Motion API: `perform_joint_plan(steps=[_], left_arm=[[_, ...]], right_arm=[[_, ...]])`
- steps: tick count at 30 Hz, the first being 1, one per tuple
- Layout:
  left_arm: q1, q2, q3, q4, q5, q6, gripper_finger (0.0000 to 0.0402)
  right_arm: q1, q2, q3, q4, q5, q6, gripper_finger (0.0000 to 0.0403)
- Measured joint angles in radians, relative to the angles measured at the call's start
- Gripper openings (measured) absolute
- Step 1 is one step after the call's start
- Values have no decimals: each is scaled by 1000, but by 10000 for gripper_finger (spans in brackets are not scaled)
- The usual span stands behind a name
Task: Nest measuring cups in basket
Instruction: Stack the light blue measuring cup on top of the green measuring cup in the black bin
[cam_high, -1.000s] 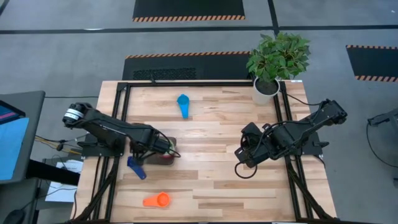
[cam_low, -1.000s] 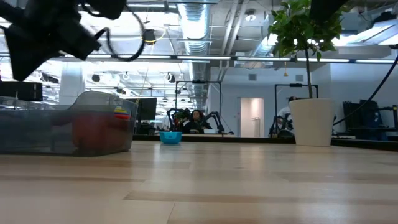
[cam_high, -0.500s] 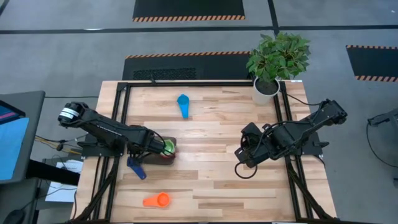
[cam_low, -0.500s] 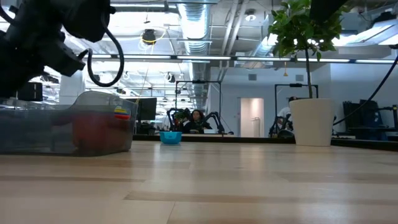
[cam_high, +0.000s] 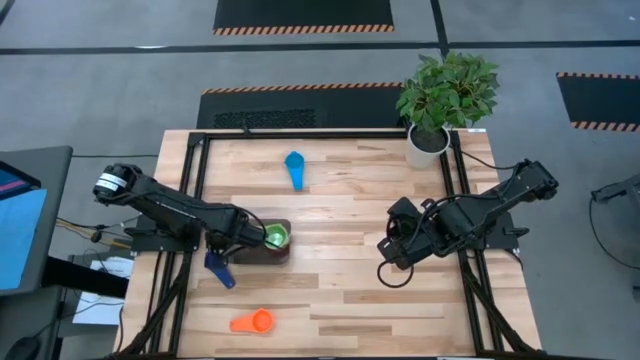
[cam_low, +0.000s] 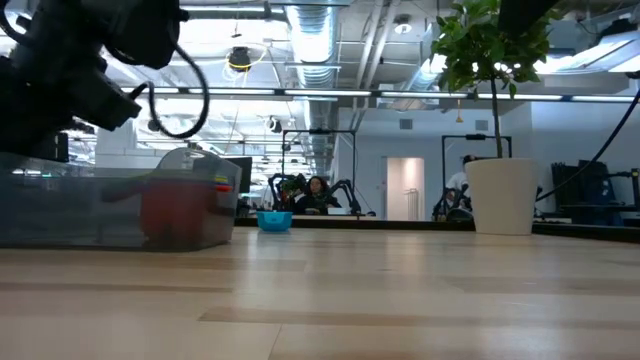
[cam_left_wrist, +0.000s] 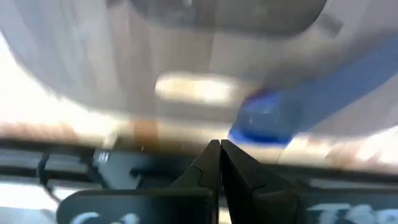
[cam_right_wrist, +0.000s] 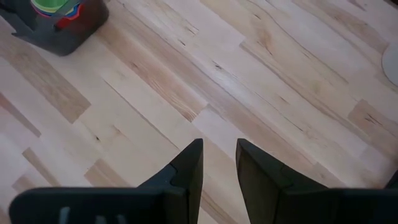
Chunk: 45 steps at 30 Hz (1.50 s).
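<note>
Left end effector (cam_high: 238, 243) seen shut, empty, at basket (cam_high: 268, 247); dark blue cup (cam_high: 219, 268) just beside it, handle toward front right. Right end effector (cam_right_wrist: 219, 163) part-open, empty, well apart.

Place: I read it as a robotics lab.
Evidence: beyond my wooden table (cam_low: 400, 290), exposed ceiling ducts (cam_low: 320, 40), other robot arms (cam_low: 345, 195); hazard-striped floor mats (cam_high: 300, 18).

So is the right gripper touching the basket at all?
Apart. The high view shows bare table between the right gripper and the basket; the right wrist view shows the same.
</note>
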Motion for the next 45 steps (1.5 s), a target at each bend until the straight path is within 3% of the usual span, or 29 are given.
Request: perform_joint_plan(steps=[6, 10, 15, 18, 21, 27, 31, 36, 40, 45], left_arm=[[1, -14, 108, -235, -16, 6, 0], [2, -85, 232, -218, 15, -24, 0], [0, -231, 332, -221, -114, -130, 0], [-9, -350, 338, -223, -206, -223, 0], [-12, -464, 337, -223, -309, -321, 0], [-13, -603, 337, -212, -493, -364, 0], [-13, -640, 330, -147, -580, -315, 0], [-10, -646, 280, -53, -652, -255, 0], [-9, -632, 232, -25, -714, -250, 0], [-8, -607, 193, -21, -716, -264, 0]], right_arm=[[0, 0, 0, 11, 0, -7, 118], [-1, 0, 0, 19, 3, -11, 118], [-48, -1, -10, 121, 85, -137, 118], [-120, 1, -37, 350, 121, -366, 118], [-220, 1, -57, 661, 84, -675, 118], [-444, 107, -56, 1271, -186, -1079, 118], [-541, 214, -10, 1486, -322, -1212, 118], [-622, 377, 114, 1509, -332, -1286, 118], [-676, 515, 209, 1486, -334, -1228, 118], [-711, 660, 333, 1406, -337, -1142, 118]])
